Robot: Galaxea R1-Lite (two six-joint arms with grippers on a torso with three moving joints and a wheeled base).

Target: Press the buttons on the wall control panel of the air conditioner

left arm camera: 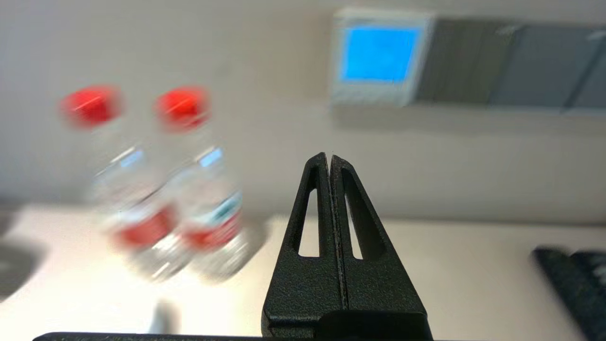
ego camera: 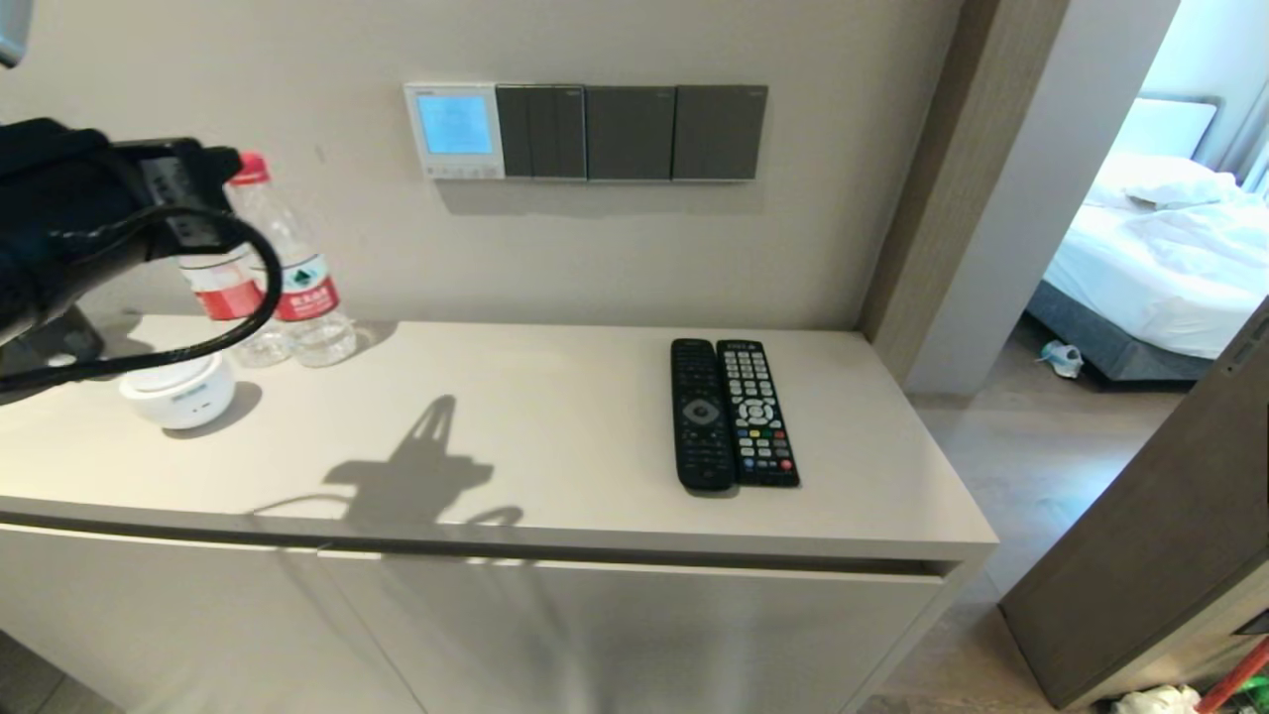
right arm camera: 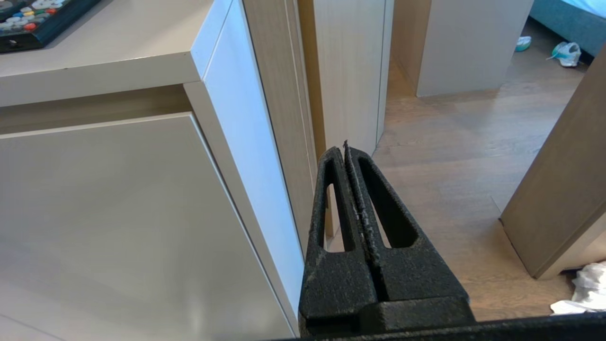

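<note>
The air conditioner's wall control panel [ego camera: 454,130] is a small white thermostat with a lit blue screen, on the wall above the cabinet. Its buttons [ego camera: 458,171] form a pale row along its bottom edge. It also shows in the left wrist view [left arm camera: 378,57], up and to the right of the fingertips and well away from them. My left gripper [left arm camera: 330,158] is shut and empty, raised over the cabinet's left part; its arm [ego camera: 99,208] shows at the head view's left. My right gripper [right arm camera: 344,149] is shut and empty, low beside the cabinet's right end.
Three dark grey switch plates [ego camera: 631,132] adjoin the panel on its right. Two water bottles [ego camera: 297,288] and a white round device [ego camera: 178,389] stand at the cabinet top's left. Two black remotes [ego camera: 734,412] lie to the right. A doorway and a door [ego camera: 1160,516] are at the right.
</note>
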